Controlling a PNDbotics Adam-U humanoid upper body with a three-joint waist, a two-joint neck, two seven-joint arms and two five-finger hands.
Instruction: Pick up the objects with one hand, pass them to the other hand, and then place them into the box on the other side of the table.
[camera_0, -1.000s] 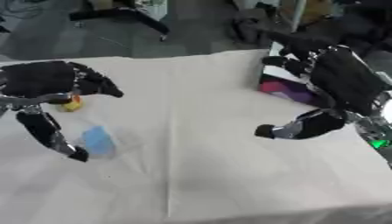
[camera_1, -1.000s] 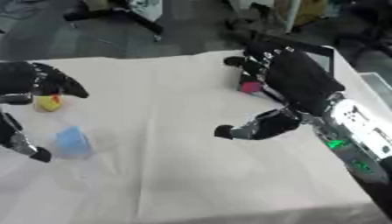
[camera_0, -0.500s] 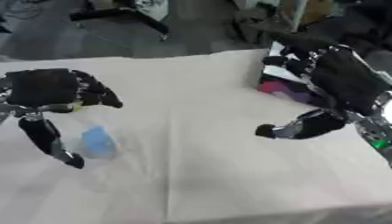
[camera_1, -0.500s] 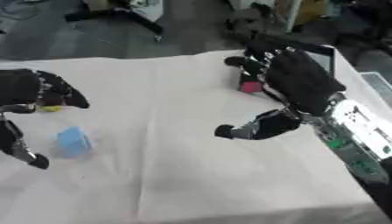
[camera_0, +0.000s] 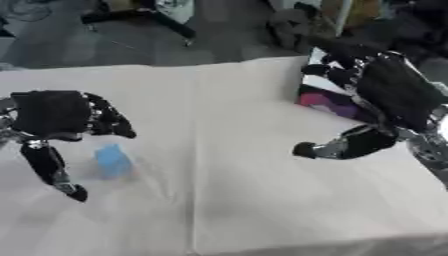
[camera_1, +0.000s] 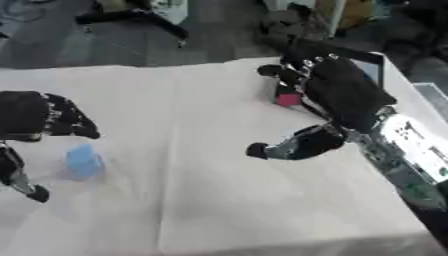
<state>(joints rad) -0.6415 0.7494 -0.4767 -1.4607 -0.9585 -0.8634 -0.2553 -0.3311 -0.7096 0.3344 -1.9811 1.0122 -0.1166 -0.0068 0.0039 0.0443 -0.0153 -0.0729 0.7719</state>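
Left robot hand (camera_0: 54, 112) above one blue object (camera_0: 112, 160).

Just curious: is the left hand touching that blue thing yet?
Apart: in the left eye view, white cloth shows between the left hand and the blue thing.

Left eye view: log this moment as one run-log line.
left hand: open, above blue object, not touching | right hand: open, by box | blue object: on white table
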